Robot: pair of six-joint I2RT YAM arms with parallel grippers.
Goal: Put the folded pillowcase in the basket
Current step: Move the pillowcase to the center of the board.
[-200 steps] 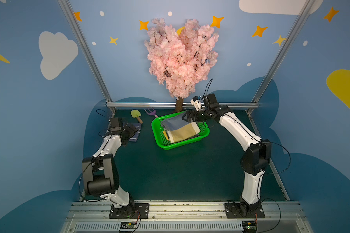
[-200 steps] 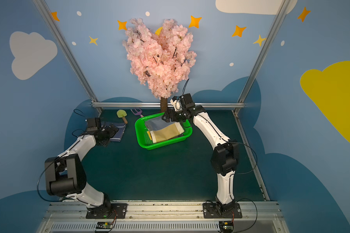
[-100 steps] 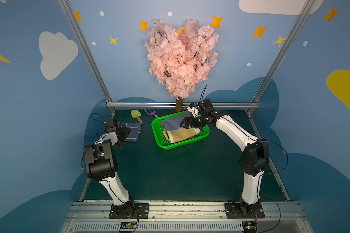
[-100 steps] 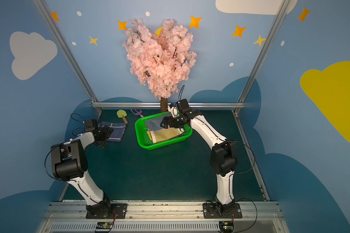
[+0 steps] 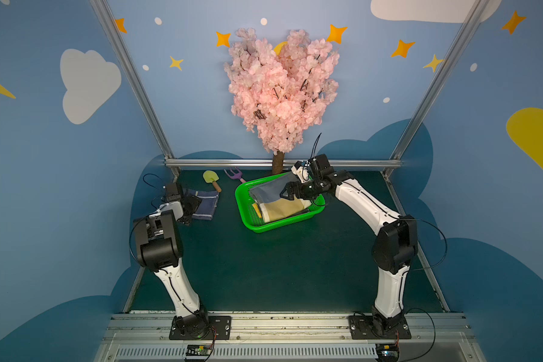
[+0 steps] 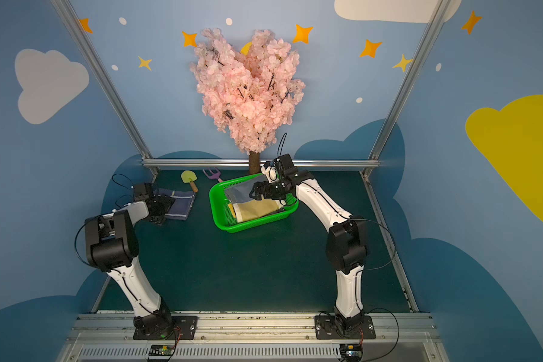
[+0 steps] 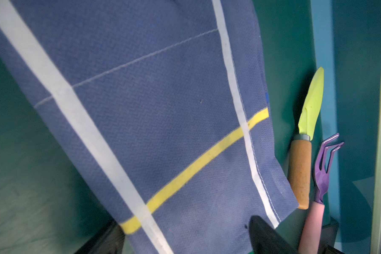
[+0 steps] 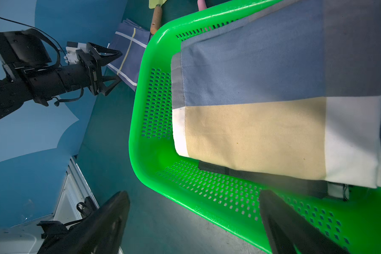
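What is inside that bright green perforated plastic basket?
A folded fabric pillowcase with blue-grey, beige and white panels lies in the green basket. A dark grey cloth edge peeks out beneath it; a yellow piece also shows at its left edge.

We stood before a robot lab's staged test booth, not a real home. The left arm [image 5: 173,282] and the right arm [image 5: 389,288] were bolted to a metal rail [image 5: 289,319] along the bottom of the frame. Bare aluminium posts [image 5: 136,84] edged blue walls [image 5: 29,219] painted with clouds and stars. A dark green mat [image 5: 279,272] covered the floor, and at upper centre stood a fake pink blossom tree [image 5: 279,91], with a toy trowel [image 5: 209,178], a toy fork [image 5: 232,173] and a green basket [image 5: 276,223] as props
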